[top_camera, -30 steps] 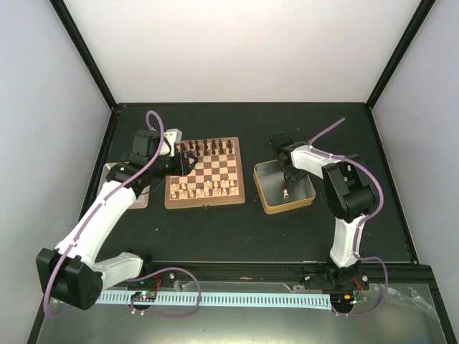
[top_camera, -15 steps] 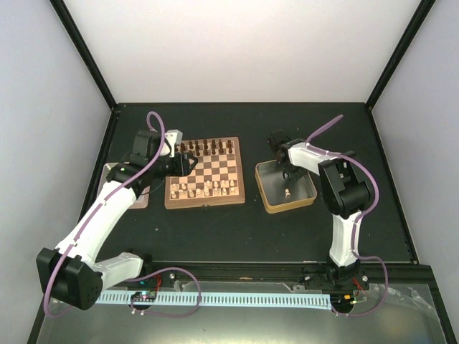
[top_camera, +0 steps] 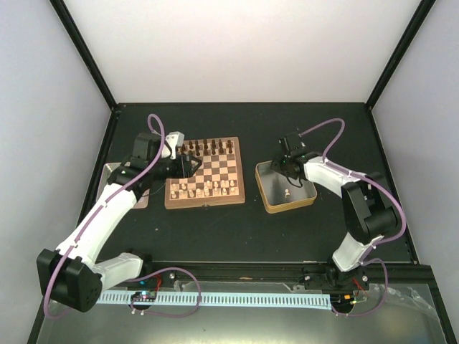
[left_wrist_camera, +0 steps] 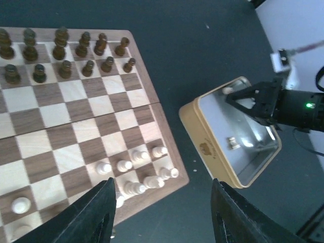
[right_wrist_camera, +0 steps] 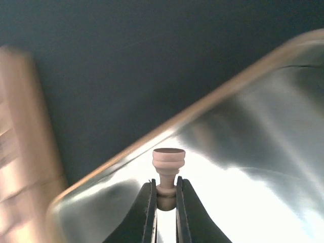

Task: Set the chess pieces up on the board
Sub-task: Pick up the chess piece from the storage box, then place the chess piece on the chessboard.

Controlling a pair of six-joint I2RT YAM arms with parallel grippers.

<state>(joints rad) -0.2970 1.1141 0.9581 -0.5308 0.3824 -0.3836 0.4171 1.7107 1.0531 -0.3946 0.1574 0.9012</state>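
1. The right claw (right_wrist_camera: 166, 202), at the bottom centre of its wrist view, is clamped tight on a pale chess piece (right_wrist_camera: 168, 161) over a corner of the gold-rimmed tin (right_wrist_camera: 228, 83).
2. The left claw (left_wrist_camera: 164, 212) is half open and empty above the board (left_wrist_camera: 76, 136).
3. Other pale chessmen (top_camera: 204, 188) stand on the board's lower rows, centre-left in the top view.

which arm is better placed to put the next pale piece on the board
Right: the right fingers are shut on a pale piece at the tin, ready to carry over. The left fingers hang open above the board, holding nothing.

Right pincer (top_camera: 287, 170) above gold-rimmed tin (top_camera: 300, 190)
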